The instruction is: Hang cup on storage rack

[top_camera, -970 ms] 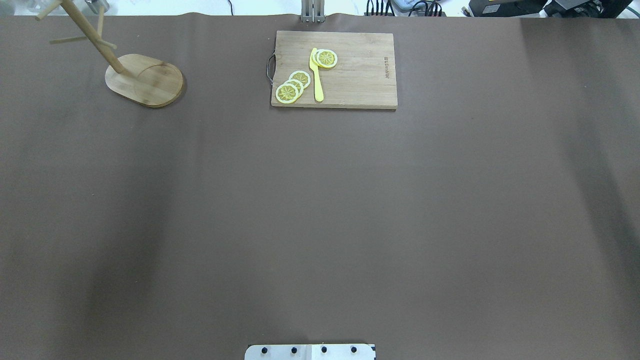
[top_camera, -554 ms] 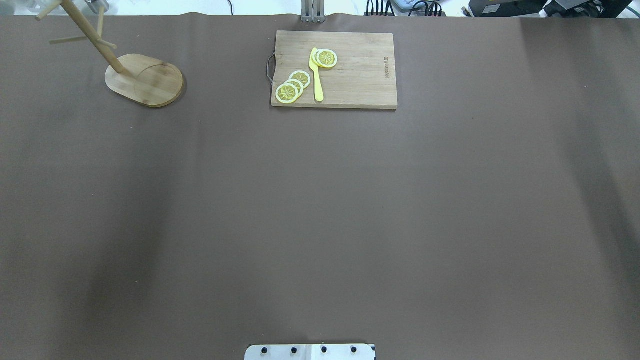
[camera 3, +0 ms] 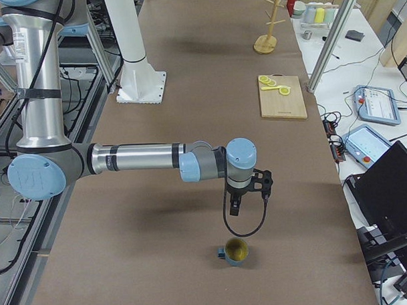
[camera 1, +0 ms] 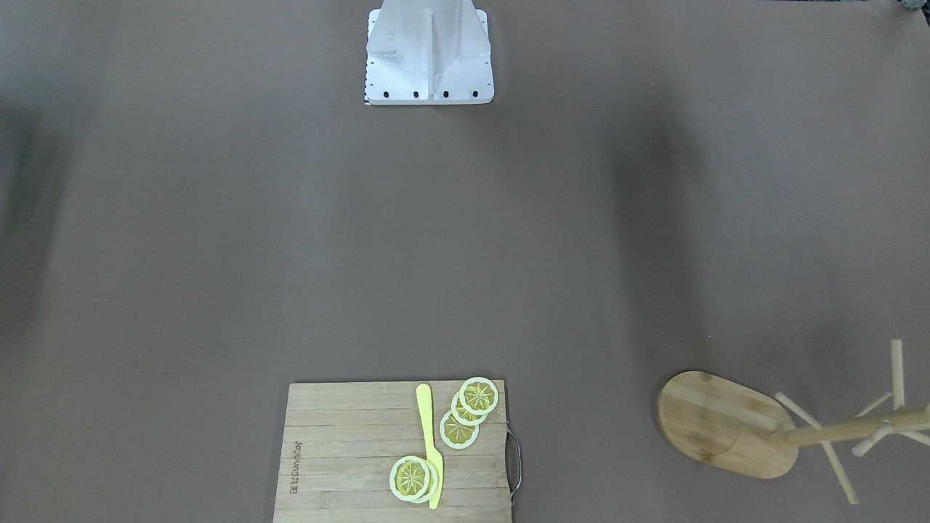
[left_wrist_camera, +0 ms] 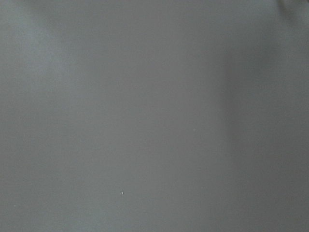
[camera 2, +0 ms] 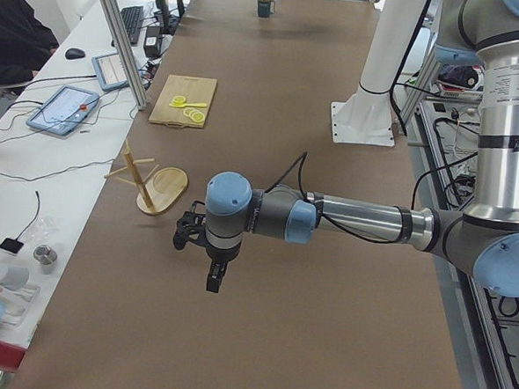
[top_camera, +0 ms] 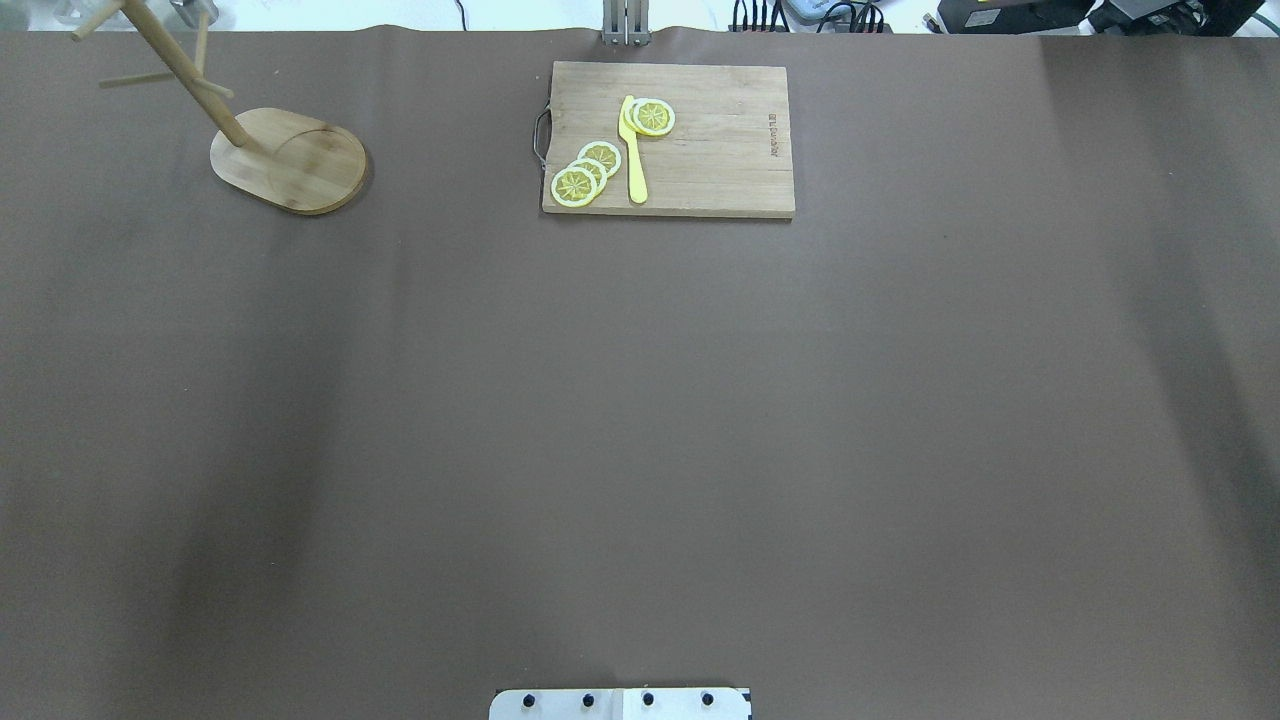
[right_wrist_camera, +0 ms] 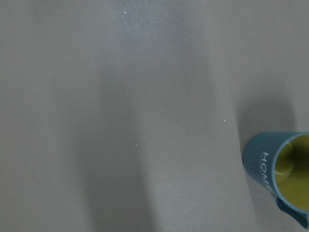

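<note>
Cup (camera 3: 235,252) of dark matte teal-blue, with a loop handle and a yellowish inside, stands upright on the brown tabletop (top_camera: 640,420), low in the middle of the exterior right view. Its mouth faces up and its handle points toward that frame's left. In the right wrist view the cup (right_wrist_camera: 282,174) sits at the lower right edge, cut by the frame, with pale lettering on its side.

Just above it in the exterior right frame, and clear of it, hangs the right tool (camera 3: 234,207), pointing down from the near arm with a black cable looped below it. Whether its fingers are spread or together I cannot tell from this side.

Far off, at the top of the same frame, stands the light wooden storage rack (camera 3: 266,38), a mug tree with an oval bamboo base, a round pole and thin angled pegs. Overhead, the rack (top_camera: 300,165) is in the upper left corner. In the exterior left view the left tool (camera 2: 213,282) hangs over the tabletop near the rack (camera 2: 161,185), at frame centre; its state cannot be told either.

At the top centre overhead lies a rectangular slatted wooden cutting board (top_camera: 720,150) with a metal handle. It carries yellow lemon slices (top_camera: 585,172) and a yellow plastic knife (top_camera: 634,165).
</note>
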Motion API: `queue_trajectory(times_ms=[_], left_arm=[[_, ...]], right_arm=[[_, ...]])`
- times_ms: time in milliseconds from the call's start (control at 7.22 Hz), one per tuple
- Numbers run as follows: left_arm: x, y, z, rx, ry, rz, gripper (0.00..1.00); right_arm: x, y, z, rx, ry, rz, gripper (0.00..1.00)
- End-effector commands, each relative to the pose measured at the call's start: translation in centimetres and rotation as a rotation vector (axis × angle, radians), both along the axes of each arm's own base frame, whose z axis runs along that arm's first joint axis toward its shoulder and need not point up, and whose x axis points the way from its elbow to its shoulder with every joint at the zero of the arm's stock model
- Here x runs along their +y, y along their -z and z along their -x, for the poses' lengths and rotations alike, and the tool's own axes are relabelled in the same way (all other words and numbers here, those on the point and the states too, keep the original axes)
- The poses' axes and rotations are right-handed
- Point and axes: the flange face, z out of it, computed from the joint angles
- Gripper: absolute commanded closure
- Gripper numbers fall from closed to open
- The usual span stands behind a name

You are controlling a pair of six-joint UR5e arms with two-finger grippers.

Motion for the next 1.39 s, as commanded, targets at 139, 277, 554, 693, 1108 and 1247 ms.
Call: queue_trajectory(times_ms=[139, 277, 554, 693, 1108, 1247], left_arm=[[-0.1, 0.8, 0.0, 0.011, -0.001, -0.021, 0.01], [-0.1, 0.6, -0.1, 0.013, -0.002, -0.015, 0.01], [-0.1, 0.8, 0.0, 0.013, 0.002, -0.017, 0.01], [-0.1, 0.9, 0.0, 0.013, 0.002, -0.021, 0.01], [-0.3, 1.5, 0.0, 0.012, 0.005, -0.03, 0.01], [-0.4, 1.6, -0.1, 0.012, 0.004, -0.031, 0.01]], right_arm=[[0.0, 0.0, 0.0, 0.0, 0.0, -0.002, 0.0], [-0.5, 0.6, 0.1, -0.007, 0.001, -0.011, 0.0], [-1.2, 1.1, 0.0, 0.002, -0.002, -0.022, 0.0], [-0.5, 0.3, -0.1, 0.006, -0.001, -0.009, 0.0], [-0.7, 0.7, -0.1, 0.006, 0.01, -0.028, 0.0], [-0.5, 0.3, -0.2, 0.01, 0.029, -0.041, 0.0]])
